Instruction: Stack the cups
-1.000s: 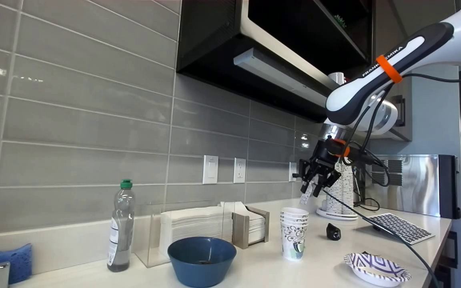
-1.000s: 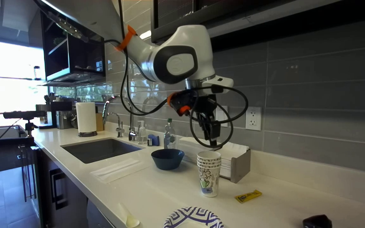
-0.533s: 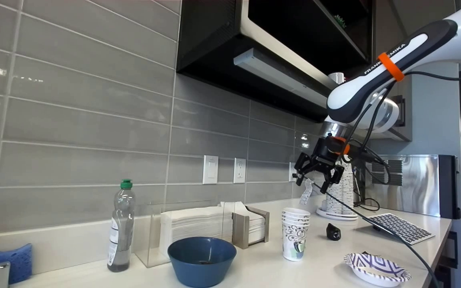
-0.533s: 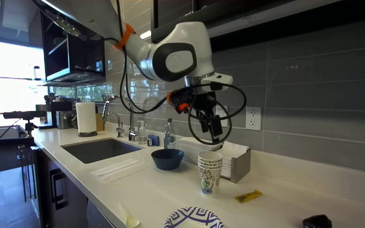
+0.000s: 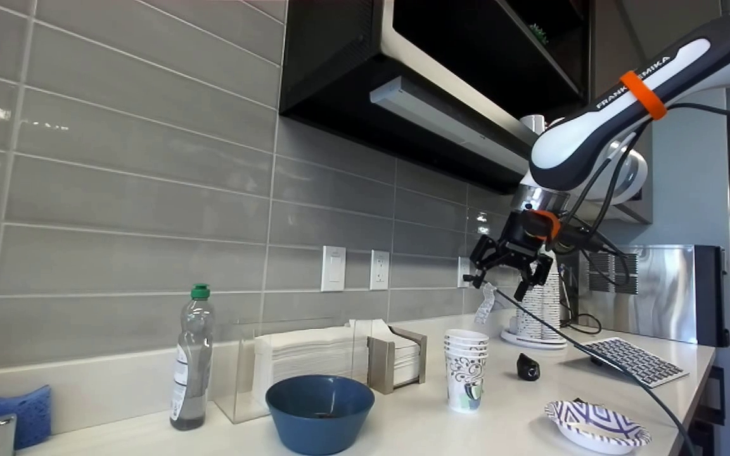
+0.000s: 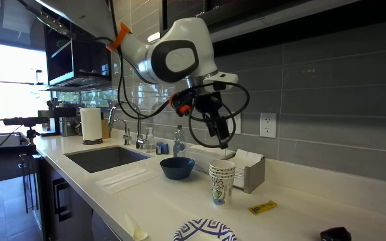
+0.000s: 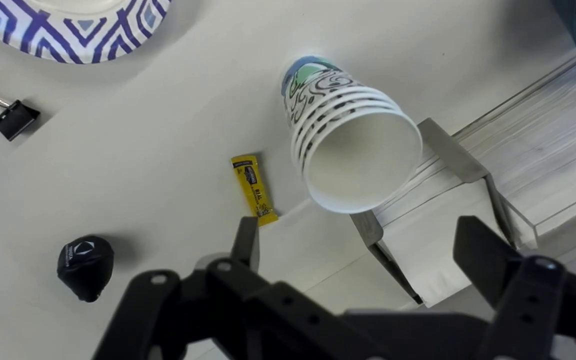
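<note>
You can read "FRANK" and "MIKA" on your arm (image 5: pixel 593 126), an orange strap (image 5: pixel 644 95) between. Yellow packet (image 7: pixel 254 189): "REAL".

In an exterior view the cups (image 5: pixel 466 380) stand nested on the counter (image 5: pixel 412 432), between the bowl (image 5: pixel 317 437) at left and the dish (image 5: pixel 593 415) at right; the bottle (image 5: pixel 192 358) is left of the bowl. In an exterior view the packet (image 6: pixel 262 208) lies right of the cups, napkins (image 6: pixel 245 157) in their holder (image 6: pixel 256 175) behind. The gripper (image 5: pixel 497 288) hangs higher than the cups; whether squarely over them is hard to judge.
</note>
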